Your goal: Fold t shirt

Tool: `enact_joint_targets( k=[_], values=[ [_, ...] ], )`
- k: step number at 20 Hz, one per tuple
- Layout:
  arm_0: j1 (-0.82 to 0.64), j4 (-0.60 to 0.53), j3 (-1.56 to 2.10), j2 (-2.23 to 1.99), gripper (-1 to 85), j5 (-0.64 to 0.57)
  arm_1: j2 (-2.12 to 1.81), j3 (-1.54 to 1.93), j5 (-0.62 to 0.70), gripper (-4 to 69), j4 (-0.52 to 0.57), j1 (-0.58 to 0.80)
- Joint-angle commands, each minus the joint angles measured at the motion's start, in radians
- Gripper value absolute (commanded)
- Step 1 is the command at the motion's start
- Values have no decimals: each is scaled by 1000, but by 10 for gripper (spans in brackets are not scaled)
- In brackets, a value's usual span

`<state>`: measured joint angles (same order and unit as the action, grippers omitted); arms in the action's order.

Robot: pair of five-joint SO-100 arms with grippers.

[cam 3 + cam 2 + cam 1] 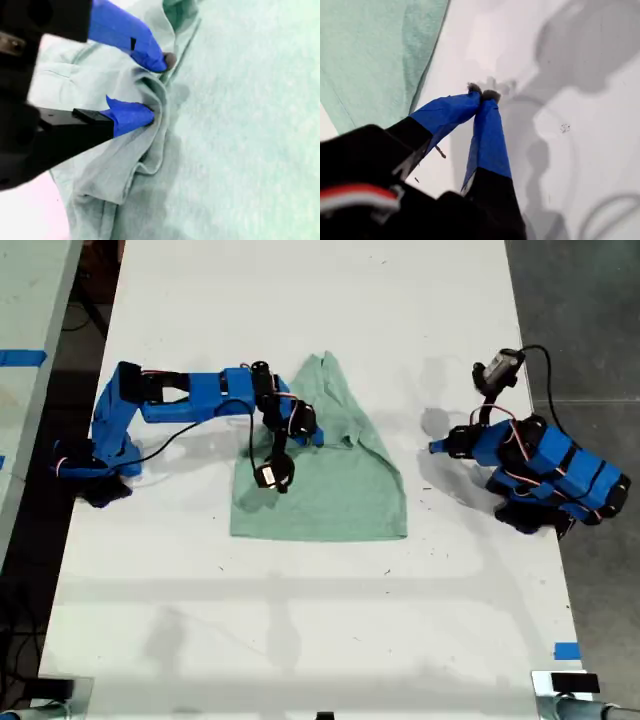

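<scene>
Nearest the camera in the exterior view, the white table lay bare, with a strip of blue tape at its right edge.

Mid-table, item one: the t shirt, pale mint, partly folded. Its near hem ran straight and flat; its far part narrowed to a peak, one side apparently already turned in toward the middle. Placement suited a further fold from the exterior view's left.

Item two: my second gripper, reaching in from the exterior view's left over the shirt's left part. The second wrist view showed its blue fingertips set either side of a raised ridge of cloth, with the fabric bunched between them; judged opening over the t shirt, presumably to let go of that edge.

Item three: my first gripper, at the exterior view's right, well apart from the shirt. Its tips met over bare table with nothing between them: clenched and empty. Probably parked clear so as not to obstruct the fold.

Farther off, only more tabletop.
</scene>
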<state>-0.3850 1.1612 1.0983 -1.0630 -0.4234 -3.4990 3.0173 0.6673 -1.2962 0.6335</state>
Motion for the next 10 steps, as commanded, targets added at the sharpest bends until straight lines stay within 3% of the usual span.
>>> enact_joint_targets(
  k=[1, 4, 6, 10],
  values=[
    [0, 28, -78, -14, 168, 15, -9, 3, 12, 10, 17, -2],
    [-20, 141, -77, -150, 167, 17, -9, 3, 12, 10, 17, -3],
    [-23, 213, -63, -301, 51, 26, -9, 3, 12, 10, 17, -3],
    [-32, 322, 58, -721, 1, 40, -9, 3, 9, 10, 17, -3]
  ],
)
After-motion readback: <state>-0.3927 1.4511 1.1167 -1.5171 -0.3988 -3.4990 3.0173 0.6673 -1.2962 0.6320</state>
